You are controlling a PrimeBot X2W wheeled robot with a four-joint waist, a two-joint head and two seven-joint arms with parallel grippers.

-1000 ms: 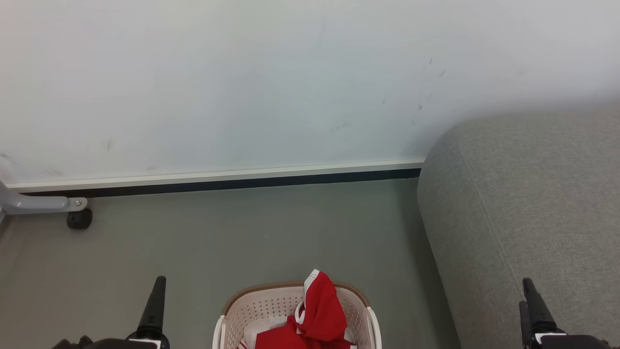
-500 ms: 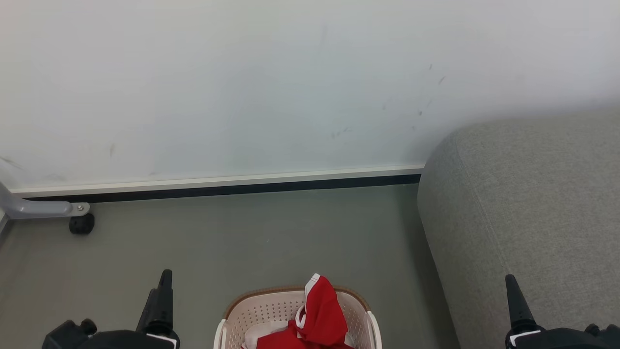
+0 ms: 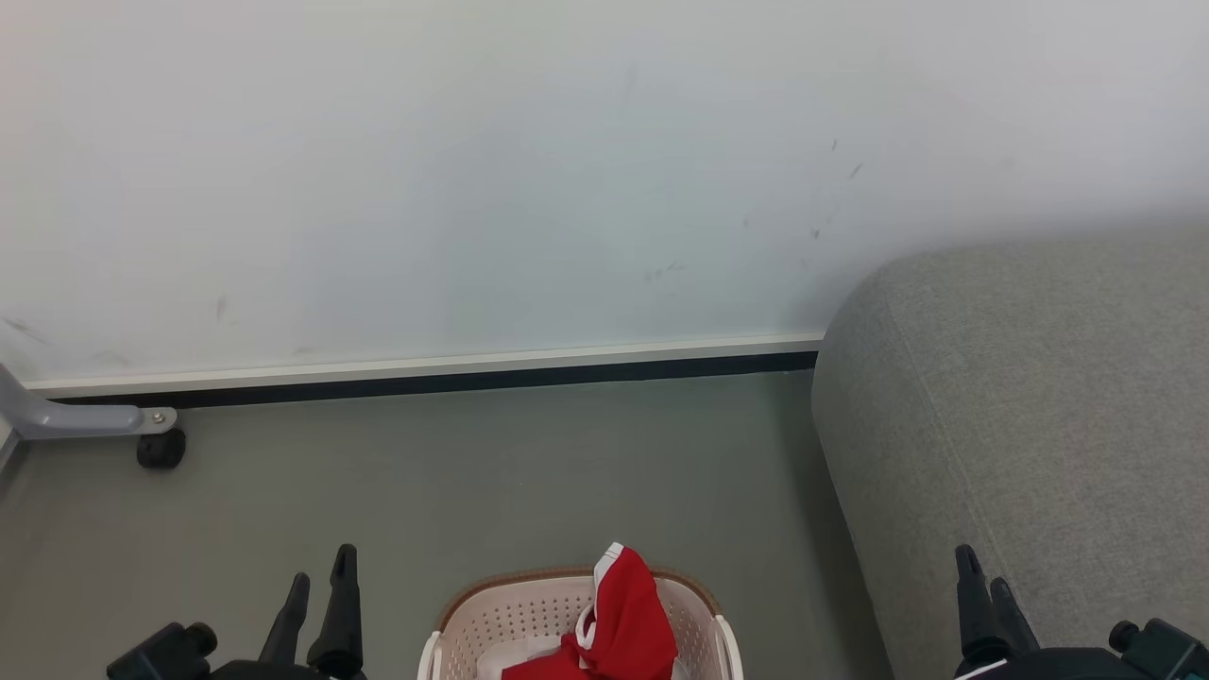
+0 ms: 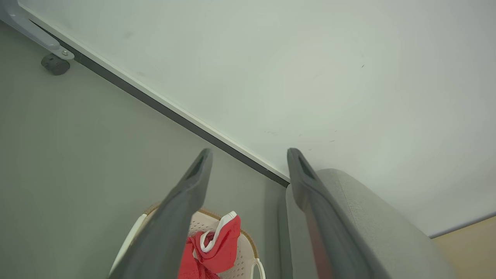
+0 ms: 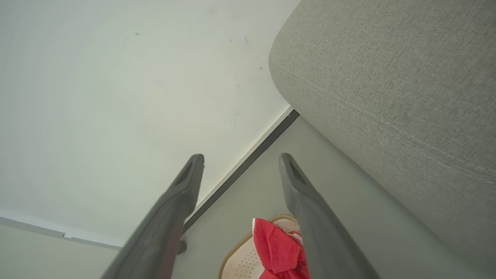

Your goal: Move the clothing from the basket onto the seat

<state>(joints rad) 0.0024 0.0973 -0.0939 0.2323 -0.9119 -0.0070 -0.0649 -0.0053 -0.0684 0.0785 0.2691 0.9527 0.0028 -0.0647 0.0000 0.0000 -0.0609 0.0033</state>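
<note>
Red clothing (image 3: 616, 619) with white trim is heaped in the cream basket (image 3: 491, 614) at the bottom centre of the head view, one fold standing above the brown rim. The grey seat (image 3: 1039, 416) fills the right side. My left gripper (image 3: 321, 581) is open at the lower left, beside the basket and apart from it. My right gripper (image 3: 980, 581) is open at the lower right, in front of the seat. In the left wrist view the open fingers (image 4: 193, 186) frame the clothing (image 4: 217, 248) and basket (image 4: 242, 263). The right wrist view shows the clothing (image 5: 277, 248) and seat (image 5: 387, 77).
A white wall (image 3: 472, 170) with a dark baseboard (image 3: 425, 378) runs behind the grey floor (image 3: 519, 472). A grey metal leg with a black caster (image 3: 159, 449) stands at the far left by the wall.
The camera has tilted, so the scene sits a little lower. Both grippers have turned, and each now shows two separate fingers.
</note>
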